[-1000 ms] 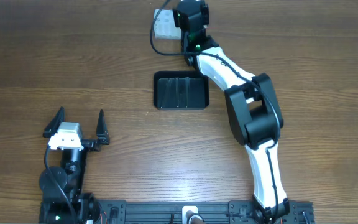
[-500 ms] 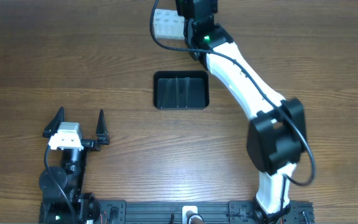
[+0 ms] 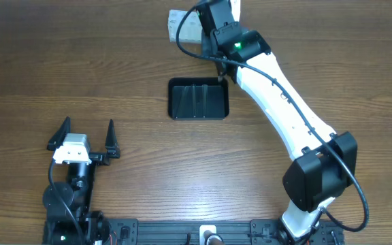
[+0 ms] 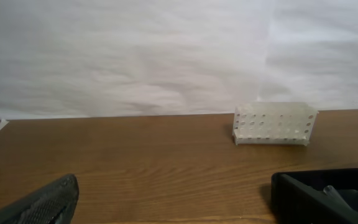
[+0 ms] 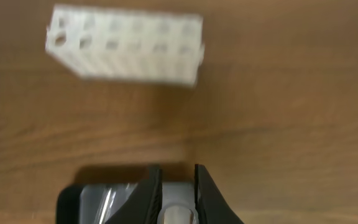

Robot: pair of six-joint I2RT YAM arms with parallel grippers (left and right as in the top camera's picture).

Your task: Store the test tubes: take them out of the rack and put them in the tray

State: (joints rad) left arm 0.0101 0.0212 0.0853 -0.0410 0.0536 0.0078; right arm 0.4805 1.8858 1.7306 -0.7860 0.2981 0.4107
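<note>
Fingers of right gripper (image 5: 177, 171) stood close together w/ only a narrow gap, pinching a pale rounded thing low in that gap. It looked like the end of a test tube (image 5: 178, 216), tho the fingers hid most of it, so its length & tilt couldn't be told. Both fingers flanked it, one each side, touching or v. nearly so.

Gripper hung over the tray (image 5: 73, 196), at the corner nearest the rack (image 5: 126, 53); the black tray wall ran off to one side of the fingers, bare wood of the table (image 3: 332, 68) to the other. Inside the tray, just beside the fingers, lay a clear tube (image 5: 107, 200) on its side, apart from the held one. In top view the right arm stretched from its base diagonally up the table & across the middle, wrist near the rack, fingertips by the tray's far right corner.

Rack was white, upright on the table, beyond the tray & clear of it, not touching tray or gripper. Left wrist view showed its rows of round holes side-on, w/ the tray's dark wall nearer the camera.

Left gripper (image 3: 88, 122) sat near its own base, well apart from tray & rack, fingers spread wide w/ nothing btw them
</note>
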